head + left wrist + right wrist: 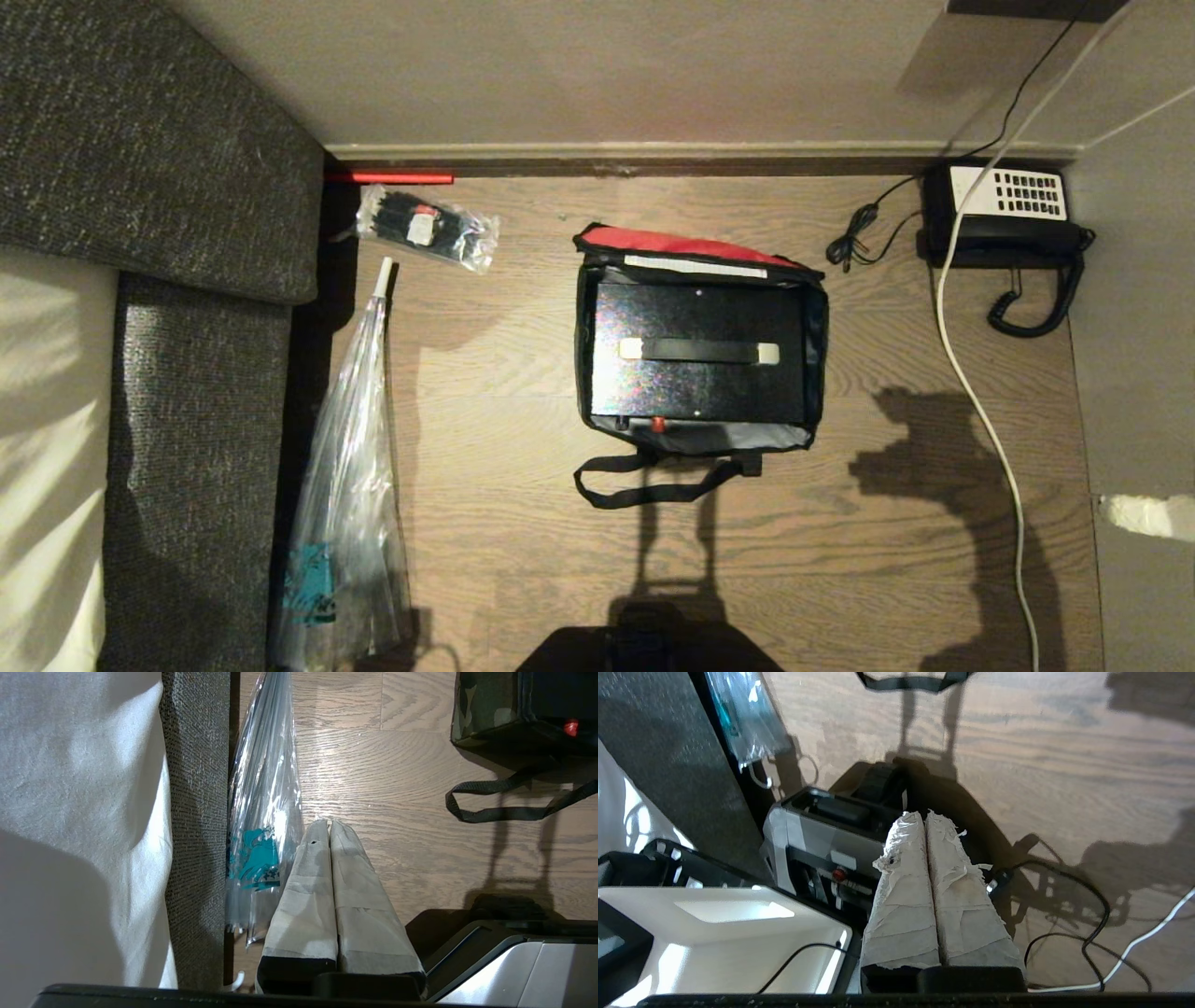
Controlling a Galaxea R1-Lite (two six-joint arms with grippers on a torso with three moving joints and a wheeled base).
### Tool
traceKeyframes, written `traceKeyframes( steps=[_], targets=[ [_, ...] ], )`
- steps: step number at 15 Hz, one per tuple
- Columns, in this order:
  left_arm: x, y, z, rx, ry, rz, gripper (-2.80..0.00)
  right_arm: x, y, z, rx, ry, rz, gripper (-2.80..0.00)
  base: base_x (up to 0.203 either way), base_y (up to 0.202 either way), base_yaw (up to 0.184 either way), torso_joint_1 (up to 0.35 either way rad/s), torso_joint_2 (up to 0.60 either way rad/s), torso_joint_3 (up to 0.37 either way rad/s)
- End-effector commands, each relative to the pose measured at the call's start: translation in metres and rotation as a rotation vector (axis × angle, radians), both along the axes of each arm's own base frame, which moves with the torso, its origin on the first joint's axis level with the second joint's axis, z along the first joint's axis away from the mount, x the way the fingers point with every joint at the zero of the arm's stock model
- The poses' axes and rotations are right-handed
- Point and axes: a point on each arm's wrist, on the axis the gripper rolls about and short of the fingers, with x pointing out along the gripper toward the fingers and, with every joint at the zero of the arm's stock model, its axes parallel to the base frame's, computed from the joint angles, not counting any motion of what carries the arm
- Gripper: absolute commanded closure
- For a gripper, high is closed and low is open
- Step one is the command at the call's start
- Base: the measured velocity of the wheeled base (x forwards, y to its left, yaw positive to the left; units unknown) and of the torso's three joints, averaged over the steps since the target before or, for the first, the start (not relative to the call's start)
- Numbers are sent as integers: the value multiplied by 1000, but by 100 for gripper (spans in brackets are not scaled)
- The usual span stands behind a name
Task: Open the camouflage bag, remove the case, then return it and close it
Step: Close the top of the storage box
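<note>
Bag (pixel 818 322) open ahead of my right end effector (pixel 927 816), fingers together, empty; next: part them, grasp case (pixel 695 355) handle (pixel 698 351).

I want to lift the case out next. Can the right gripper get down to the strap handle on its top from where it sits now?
Probably yes. The camouflage bag stands open, lid folded back, so the case and its handle lie uncovered with bare floor before the bag. The right gripper is shut, back near the base, and would need opening.
</note>
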Motion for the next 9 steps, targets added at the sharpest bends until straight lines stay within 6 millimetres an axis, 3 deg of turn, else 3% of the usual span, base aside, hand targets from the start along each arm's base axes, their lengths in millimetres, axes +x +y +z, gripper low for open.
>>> traceKeyframes(
  steps=[1, 9],
  targets=[
    [0, 0, 0, 0, 3, 1, 0, 2, 0, -3, -1, 20, 2, 0, 0, 0, 0, 0, 0, 0],
    [0, 0, 0, 24, 3, 2, 0, 3, 0, -4, -4, 23, 3, 0, 0, 0, 0, 0, 0, 0]
  ],
)
